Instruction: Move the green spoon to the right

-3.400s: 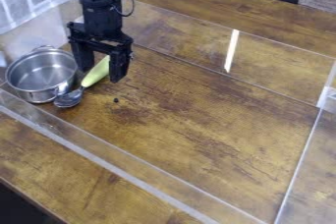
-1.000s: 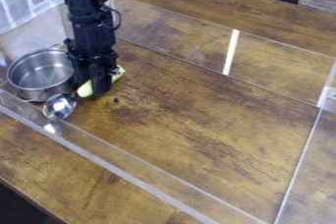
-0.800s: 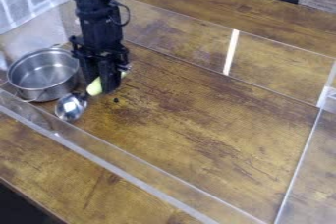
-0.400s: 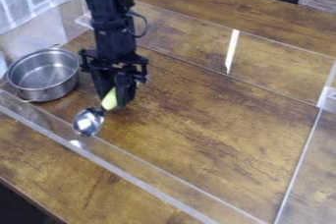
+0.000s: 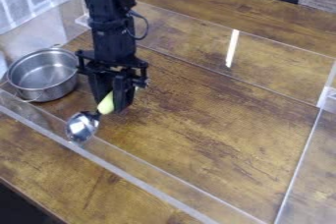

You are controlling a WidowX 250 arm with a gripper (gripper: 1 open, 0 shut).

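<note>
A single black robot arm reached down into the scene from the upper left, its links stacked nearly upright above the wrist. The gripper pointed almost straight down, tilted only slightly off vertical. Its two dark fingers hung side by side, partly closed, pinching the yellow-green handle of the green spoon between them. The fingertips sat low, close to the surface. A cable looped out from the upper part of the arm near the top left corner. No other arm or hand was visible.
</note>
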